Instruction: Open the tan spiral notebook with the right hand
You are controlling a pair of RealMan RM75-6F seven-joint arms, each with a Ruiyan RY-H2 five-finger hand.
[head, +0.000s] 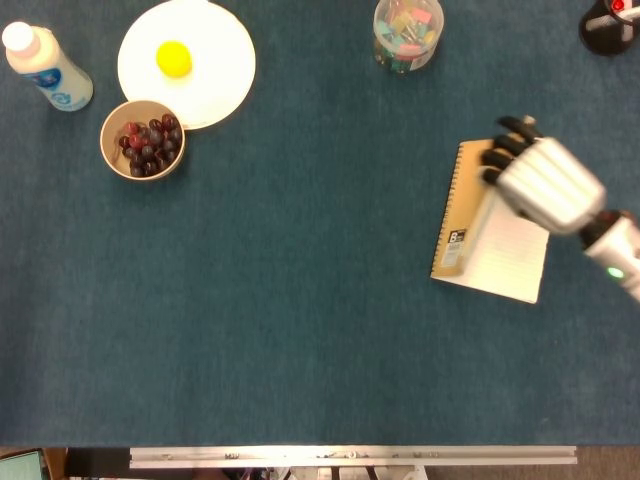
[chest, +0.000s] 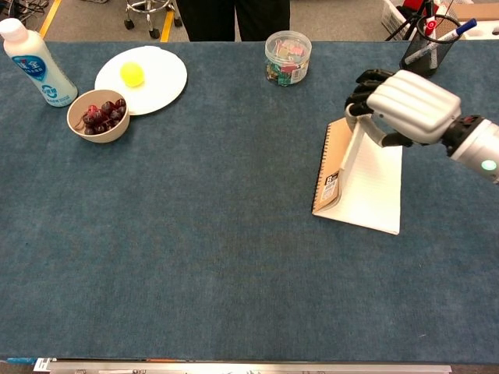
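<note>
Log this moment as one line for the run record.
right hand: grips raised cover | tan spiral notebook: partly open, white page showing | left hand: not in view

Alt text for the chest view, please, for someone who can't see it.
The right hand grips the tan cover of the spiral notebook and holds it lifted steeply, baring a white page. Far left on the blue table sit a bowl of grapes, a plate with a lemon and a bottle.

A bottle (head: pixel 45 67), a plate (head: pixel 215 75) with a lemon (head: pixel 174 58), a bowl (head: pixel 108 140) of grapes (head: pixel 149 145), a clip jar (head: pixel 407 34) and a pen cup (chest: pixel 429 48) stood on the table (head: pixel 300 330)
</note>
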